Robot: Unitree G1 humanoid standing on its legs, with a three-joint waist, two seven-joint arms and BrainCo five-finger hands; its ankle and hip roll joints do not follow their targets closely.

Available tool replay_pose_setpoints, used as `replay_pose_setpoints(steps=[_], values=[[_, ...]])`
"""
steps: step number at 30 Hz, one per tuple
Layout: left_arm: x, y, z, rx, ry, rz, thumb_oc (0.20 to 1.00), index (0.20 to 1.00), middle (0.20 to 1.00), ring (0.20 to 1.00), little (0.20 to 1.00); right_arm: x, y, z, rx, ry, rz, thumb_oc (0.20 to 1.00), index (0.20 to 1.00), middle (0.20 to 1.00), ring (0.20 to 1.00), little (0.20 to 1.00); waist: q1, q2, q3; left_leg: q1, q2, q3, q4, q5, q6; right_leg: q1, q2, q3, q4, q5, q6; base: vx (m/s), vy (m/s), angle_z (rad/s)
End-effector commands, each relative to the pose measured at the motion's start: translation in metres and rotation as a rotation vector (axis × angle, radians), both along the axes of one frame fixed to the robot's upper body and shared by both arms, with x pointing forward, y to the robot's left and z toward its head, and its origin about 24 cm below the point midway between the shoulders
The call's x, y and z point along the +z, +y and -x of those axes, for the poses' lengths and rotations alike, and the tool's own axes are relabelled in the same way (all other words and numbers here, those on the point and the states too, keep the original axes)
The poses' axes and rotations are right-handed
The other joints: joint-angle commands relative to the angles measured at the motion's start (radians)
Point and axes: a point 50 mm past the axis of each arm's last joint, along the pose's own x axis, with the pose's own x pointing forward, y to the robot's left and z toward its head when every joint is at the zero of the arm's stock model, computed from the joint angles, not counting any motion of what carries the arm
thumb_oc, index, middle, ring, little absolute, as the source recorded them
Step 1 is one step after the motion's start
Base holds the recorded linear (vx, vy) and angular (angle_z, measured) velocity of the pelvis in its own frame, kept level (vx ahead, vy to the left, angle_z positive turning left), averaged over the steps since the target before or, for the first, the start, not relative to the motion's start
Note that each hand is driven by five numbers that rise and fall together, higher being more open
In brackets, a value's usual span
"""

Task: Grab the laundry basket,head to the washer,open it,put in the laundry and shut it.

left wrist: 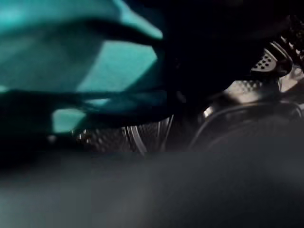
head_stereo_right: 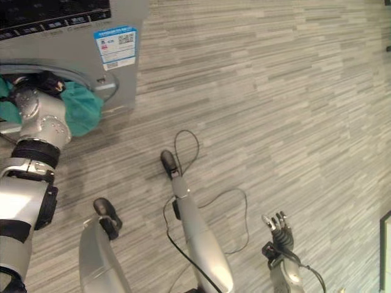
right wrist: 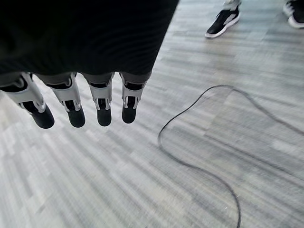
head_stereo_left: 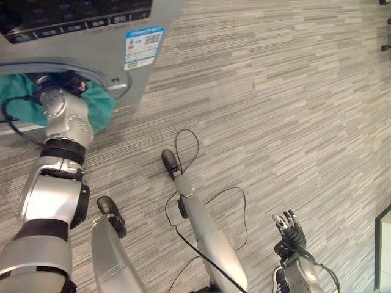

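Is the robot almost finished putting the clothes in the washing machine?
Partly. The washer is already open, and the teal laundry bulges at its round opening. The left hand reaches into that opening with the cloth; its fingers are hidden. The right hand hangs open over the floor. Pushing the cloth fully in and shutting the door remain.

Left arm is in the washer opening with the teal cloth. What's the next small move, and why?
Probably push the teal cloth deeper into the drum. Part of it bulges over the washer opening's rim, so the door likely couldn't shut. The right hand hangs open over the floor.
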Motion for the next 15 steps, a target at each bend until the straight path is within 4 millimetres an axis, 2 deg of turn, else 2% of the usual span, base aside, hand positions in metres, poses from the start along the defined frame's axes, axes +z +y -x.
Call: replay_pose_setpoints(steps=[1, 6, 9, 13, 14, 15], values=[[0.071, 0.068, 0.054, 0.229, -0.14, -0.017, 0.2, 0.2, 0.2, 0.2, 0.2, 0.023, -0.031, -0.005, -0.069, -0.103, 0.084, 1.0, 1.0, 1.0, 1.0, 1.0, -0.019, 0.028, -0.011, 0.155, -0.064, 0.08, 0.044, -0.151, 0.081, 0.074, 0.008, -0.045, -0.028, -0.011, -0.036, -0.01, -0.007, -0.22], [0.056, 0.075, 0.051, 0.266, -0.035, -0.031, 0.2, 0.2, 0.2, 0.2, 0.2, 0.021, -0.027, -0.004, -0.056, -0.094, 0.093, 1.0, 1.0, 1.0, 1.0, 1.0, -0.017, 0.036, 0.001, 0.127, -0.068, 0.071, 0.055, -0.154, 0.088, 0.054, 0.006, -0.05, -0.034, -0.003, -0.037, -0.01, 0.024, 0.13], [0.037, 0.08, 0.049, 0.274, 0.011, 0.013, 0.2, 0.2, 0.2, 0.2, 0.2, 0.025, -0.022, -0.008, -0.023, -0.115, 0.094, 1.0, 1.0, 1.0, 1.0, 1.0, -0.015, 0.041, 0.011, 0.113, -0.074, 0.07, 0.055, -0.153, 0.089, 0.039, 0.002, -0.04, -0.043, 0.007, -0.036, -0.01, 0.048, -0.05], [0.047, 0.081, 0.052, 0.279, -0.034, 0.028, 0.2, 0.2, 0.2, 0.2, 0.2, 0.026, -0.025, -0.006, -0.015, -0.117, 0.11, 1.0, 1.0, 1.0, 1.0, 1.0, -0.024, 0.046, 0.003, 0.098, -0.085, 0.07, 0.045, -0.148, 0.089, 0.03, -0.005, -0.037, -0.071, 0.023, -0.035, -0.01, 0.034, 0.07], [0.063, 0.074, 0.053, 0.265, -0.092, 0.013, 0.2, 0.2, 0.2, 0.2, 0.2, 0.028, -0.027, -0.008, -0.022, -0.121, 0.116, 1.0, 1.0, 1.0, 1.0, 1.0, -0.026, 0.05, -0.001, 0.097, -0.086, 0.074, 0.039, -0.147, 0.088, 0.031, -0.007, -0.034, -0.081, 0.029, -0.035, -0.01, 0.031, 0.08], [0.063, 0.074, 0.053, 0.265, -0.092, 0.013, 0.2, 0.2, 0.2, 0.2, 0.2, 0.028, -0.027, -0.008, -0.023, -0.122, 0.115, 1.0, 1.0, 1.0, 1.0, 1.0, -0.025, 0.049, -0.001, 0.097, -0.086, 0.074, 0.039, -0.147, 0.088, 0.031, -0.007, -0.034, -0.081, 0.029, -0.035, -0.01, 0.039, 0.06]])
